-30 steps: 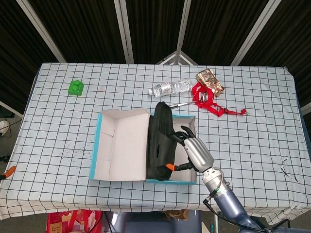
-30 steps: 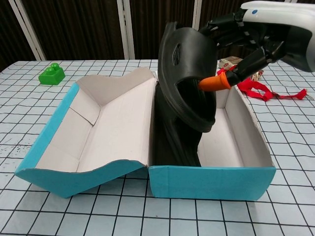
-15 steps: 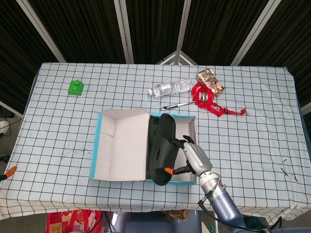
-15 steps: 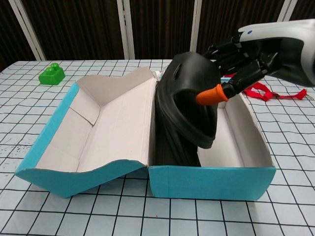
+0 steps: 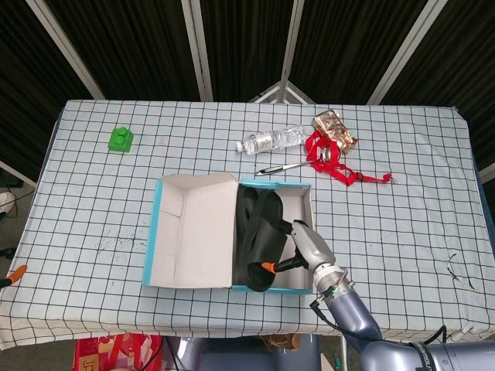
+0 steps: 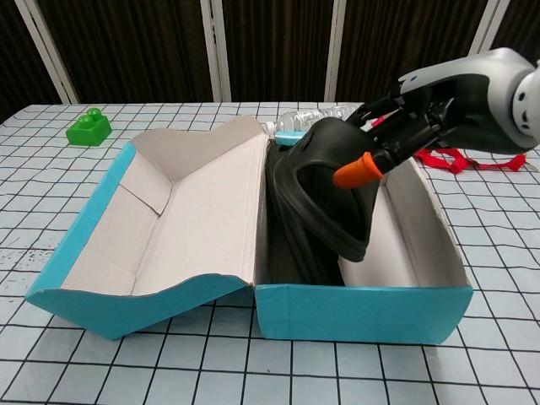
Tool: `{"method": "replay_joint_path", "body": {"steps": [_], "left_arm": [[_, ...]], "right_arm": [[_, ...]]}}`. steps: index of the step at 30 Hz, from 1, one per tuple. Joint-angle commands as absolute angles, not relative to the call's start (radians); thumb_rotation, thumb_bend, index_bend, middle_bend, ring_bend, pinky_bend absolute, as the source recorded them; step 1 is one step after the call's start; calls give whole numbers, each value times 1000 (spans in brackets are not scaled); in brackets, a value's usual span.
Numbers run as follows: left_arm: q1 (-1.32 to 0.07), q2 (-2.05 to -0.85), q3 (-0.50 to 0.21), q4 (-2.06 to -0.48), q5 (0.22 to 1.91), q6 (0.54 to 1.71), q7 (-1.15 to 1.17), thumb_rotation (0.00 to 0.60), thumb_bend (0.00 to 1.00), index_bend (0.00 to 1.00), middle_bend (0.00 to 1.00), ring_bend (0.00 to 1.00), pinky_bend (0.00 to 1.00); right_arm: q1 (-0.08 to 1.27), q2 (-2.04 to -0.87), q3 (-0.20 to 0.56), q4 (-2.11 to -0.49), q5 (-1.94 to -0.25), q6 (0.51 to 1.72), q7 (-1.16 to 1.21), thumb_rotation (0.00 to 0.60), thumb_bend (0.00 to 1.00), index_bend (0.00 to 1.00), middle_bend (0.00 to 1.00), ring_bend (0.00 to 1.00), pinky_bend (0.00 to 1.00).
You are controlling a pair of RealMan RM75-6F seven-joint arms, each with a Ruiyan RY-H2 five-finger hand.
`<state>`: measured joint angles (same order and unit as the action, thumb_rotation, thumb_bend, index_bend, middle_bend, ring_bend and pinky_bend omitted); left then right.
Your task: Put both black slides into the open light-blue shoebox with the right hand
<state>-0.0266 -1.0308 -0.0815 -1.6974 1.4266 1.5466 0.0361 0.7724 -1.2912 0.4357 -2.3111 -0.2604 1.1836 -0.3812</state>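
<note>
Black slides: first slide point(image 6: 291, 240) lies in light-blue shoebox point(image 6: 363, 312) | second slide point(image 6: 325, 198) tilted, partly in | right hand point(image 6: 422, 114) pinching second slide | left to do: settle it, let go

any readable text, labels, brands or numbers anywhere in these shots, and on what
None can be read.
Clear plastic water bottle: label too small and blurred.
Crumpled gold foil wrapper: print illegible.
Light-blue shoebox, black slides, green toy block: no visible text.
</note>
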Motion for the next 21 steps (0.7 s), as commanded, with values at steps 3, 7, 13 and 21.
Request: {"method": "replay_joint_path", "body": {"steps": [3, 7, 13, 21], "left_arm": [[-27, -1031, -81, -1698, 1429, 1547, 37, 600, 168, 112, 0, 0, 0], [-27, -1031, -81, -1698, 1428, 1547, 40, 600, 168, 112, 0, 0, 0], [-28, -1032, -80, -1698, 1427, 1544, 44, 600, 169, 112, 0, 0, 0], [-26, -1029, -80, -1699, 1429, 1547, 40, 600, 168, 112, 0, 0, 0]], "right_arm": [[793, -1280, 434, -2265, -230, 1125, -352, 600, 729, 669, 486, 255, 36], [797, -1294, 415, -2218, -257, 1092, -326, 600, 729, 669, 486, 255, 34], [795, -1315, 385, -2165, -303, 1048, -281, 600, 729, 669, 486, 255, 36], [785, -1334, 353, -2093, -341, 969, -204, 600, 729, 669, 486, 255, 36]]}}
